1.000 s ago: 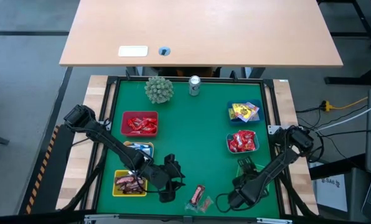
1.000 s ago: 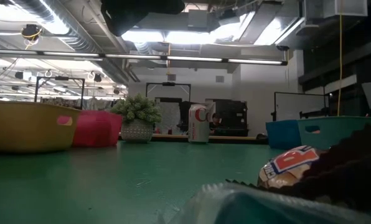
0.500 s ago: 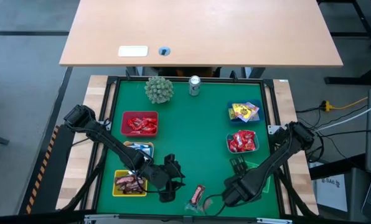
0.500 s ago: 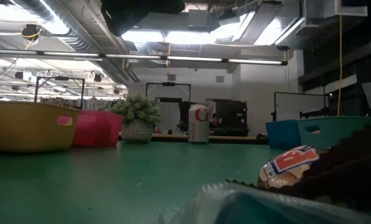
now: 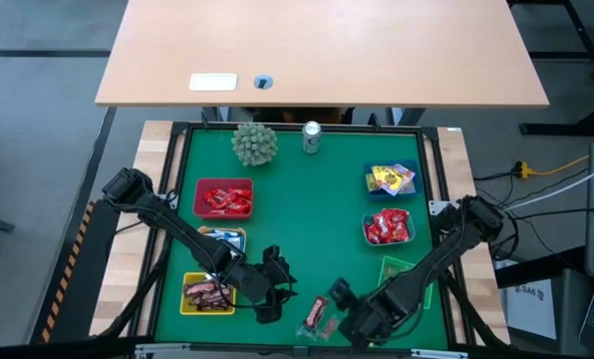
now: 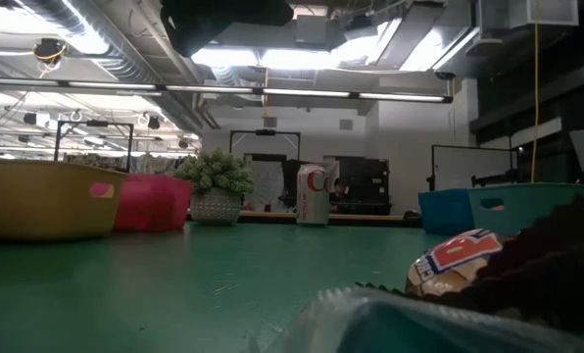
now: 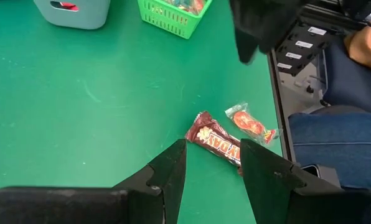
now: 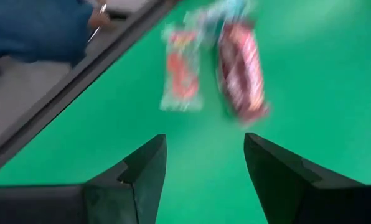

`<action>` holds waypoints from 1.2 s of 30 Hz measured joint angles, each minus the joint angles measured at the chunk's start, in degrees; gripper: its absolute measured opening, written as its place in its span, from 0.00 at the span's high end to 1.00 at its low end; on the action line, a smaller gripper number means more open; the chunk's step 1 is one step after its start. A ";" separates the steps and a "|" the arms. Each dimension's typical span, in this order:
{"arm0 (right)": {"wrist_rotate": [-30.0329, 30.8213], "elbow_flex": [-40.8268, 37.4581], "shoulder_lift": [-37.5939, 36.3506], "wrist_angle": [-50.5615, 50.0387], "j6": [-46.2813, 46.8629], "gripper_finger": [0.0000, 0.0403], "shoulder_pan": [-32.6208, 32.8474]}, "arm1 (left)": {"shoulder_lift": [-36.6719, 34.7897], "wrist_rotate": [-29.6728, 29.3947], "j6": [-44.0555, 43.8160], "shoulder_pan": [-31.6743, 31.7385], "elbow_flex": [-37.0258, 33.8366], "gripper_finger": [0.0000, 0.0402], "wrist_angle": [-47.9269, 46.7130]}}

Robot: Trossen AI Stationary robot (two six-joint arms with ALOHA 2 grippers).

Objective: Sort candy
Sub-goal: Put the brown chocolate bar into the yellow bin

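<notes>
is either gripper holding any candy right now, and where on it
Nothing is held. Both the left gripper and the right gripper are open and empty, and the brown candy bar and red- and teal-wrapped sweets lie loose on the green mat.

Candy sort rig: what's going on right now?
Most candy is already in the baskets. Three pieces lie loose on the green mat near its front edge: a brown bar, a red-and-clear sweet beside it and a teal-and-clear one at the bar's end. The right gripper is open just beside them, aimed at them and holding nothing. The left gripper waits open on their other side, next to the yellow basket, also empty.
</notes>
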 joint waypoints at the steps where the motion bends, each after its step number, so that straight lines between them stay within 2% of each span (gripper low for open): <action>1: 0.85 -0.60 0.00 2.54 -2.07 0.47 -0.22 | 0.00 0.00 0.00 0.00 0.00 0.66 0.00; 8: 0.32 -4.61 0.00 13.20 -10.48 0.47 -2.79 | 0.00 -0.02 0.02 0.00 0.00 0.66 -0.07; 13: 0.50 -8.03 0.00 18.29 -11.05 0.47 -6.20 | 0.00 -0.02 0.02 0.00 0.00 0.66 -0.07; 18: -3.94 -11.66 0.07 22.35 -12.47 0.47 -8.56 | 0.00 -0.02 0.02 0.00 0.00 0.66 -0.07; 23: -6.40 -14.42 0.07 26.32 -13.78 0.47 -8.59 | 0.00 -0.04 0.04 0.01 0.00 0.66 -0.07; 36: -4.97 -20.55 0.71 34.42 -13.87 0.47 -8.62 | 0.00 -0.07 0.05 0.00 0.00 0.66 -0.08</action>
